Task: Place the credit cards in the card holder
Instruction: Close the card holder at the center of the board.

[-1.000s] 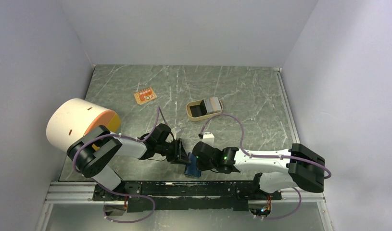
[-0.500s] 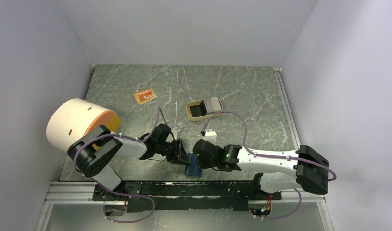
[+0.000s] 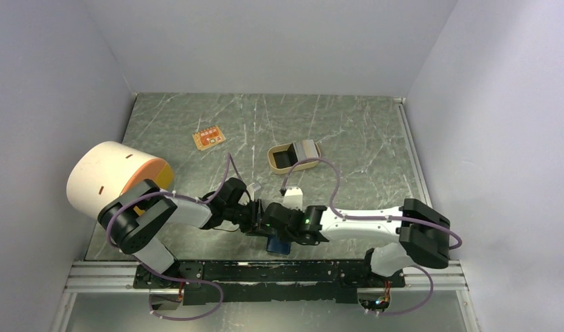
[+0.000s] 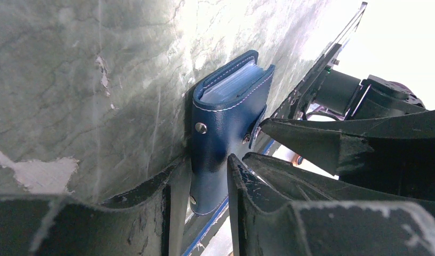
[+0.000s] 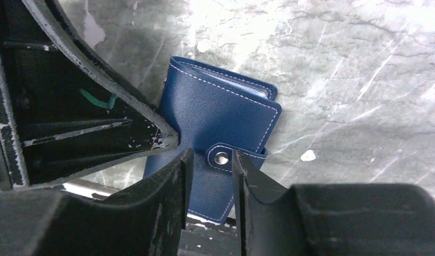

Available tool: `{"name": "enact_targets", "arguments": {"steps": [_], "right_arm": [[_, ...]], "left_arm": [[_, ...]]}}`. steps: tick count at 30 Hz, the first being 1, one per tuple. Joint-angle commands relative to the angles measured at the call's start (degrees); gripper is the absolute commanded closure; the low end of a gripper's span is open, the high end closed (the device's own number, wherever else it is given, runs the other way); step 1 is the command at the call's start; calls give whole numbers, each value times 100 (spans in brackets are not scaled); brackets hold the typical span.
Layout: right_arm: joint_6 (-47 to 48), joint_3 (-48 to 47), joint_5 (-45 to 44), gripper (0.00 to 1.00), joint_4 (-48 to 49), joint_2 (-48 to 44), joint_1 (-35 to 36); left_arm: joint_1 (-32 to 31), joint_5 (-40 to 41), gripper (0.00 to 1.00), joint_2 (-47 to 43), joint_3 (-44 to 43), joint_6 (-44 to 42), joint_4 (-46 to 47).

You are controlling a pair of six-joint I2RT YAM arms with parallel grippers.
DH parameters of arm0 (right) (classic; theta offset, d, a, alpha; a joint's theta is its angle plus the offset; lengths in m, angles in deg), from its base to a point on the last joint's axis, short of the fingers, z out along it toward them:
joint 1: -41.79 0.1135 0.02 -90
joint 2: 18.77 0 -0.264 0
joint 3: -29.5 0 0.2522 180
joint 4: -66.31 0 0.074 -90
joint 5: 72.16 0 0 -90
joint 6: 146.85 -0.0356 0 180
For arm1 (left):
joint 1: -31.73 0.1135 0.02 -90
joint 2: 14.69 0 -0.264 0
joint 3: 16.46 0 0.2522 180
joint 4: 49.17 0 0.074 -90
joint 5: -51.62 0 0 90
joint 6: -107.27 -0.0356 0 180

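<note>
Holder (image 5: 220, 112): at the 6 o'clock edge of the desk (image 3: 348, 131), closed, snap tab (image 5: 221, 158) fastened. Pale sleeves are seen at its far end in the left wrist view. Whether it lies flat or is propped cannot be told.

Left pincer (image 4: 200, 162): narrow, clamped on the end of the holder nearest its camera.

Right pincer (image 5: 212, 153): parted a little, tips set astride the snap tab. A sliver of cover is seen between the tab's end and one finger, so no pinch is judged made.

Cards (image 3: 308, 148): lying in the tray (image 3: 273, 163), toward 12 o'clock from the holder and well apart from it, touched by neither arm.

Step in hand, as judged: the tab is to be unsnapped so that the holder can be opened. No card is loaded yet.

Notes for doing it well:
- Only the tab is to be pinched, near its free end; the cover beneath is not to be caught.
- The pull is to be directed straight off the cover, so that the stud pops rather than slides.
- A firm left clamp is needed, or the holder will be dragged along.
- The pincers are crowded together; finger contact is to be avoided.
</note>
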Motion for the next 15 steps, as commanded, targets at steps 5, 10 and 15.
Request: {"name": "enact_targets", "arguments": {"steps": [5,10,15], "right_arm": [[-185,-540,-660,69,-741,467,228],[-251,-648,-824,82,-950,537,342],[-267,-569,-808,93,-884,474,371]], "left_arm": [[-62,120,62,111,34,-171,-229],[-63,129,62,95,40,-179,-237],[-65,126,62,113,47,-173,-230]]}}
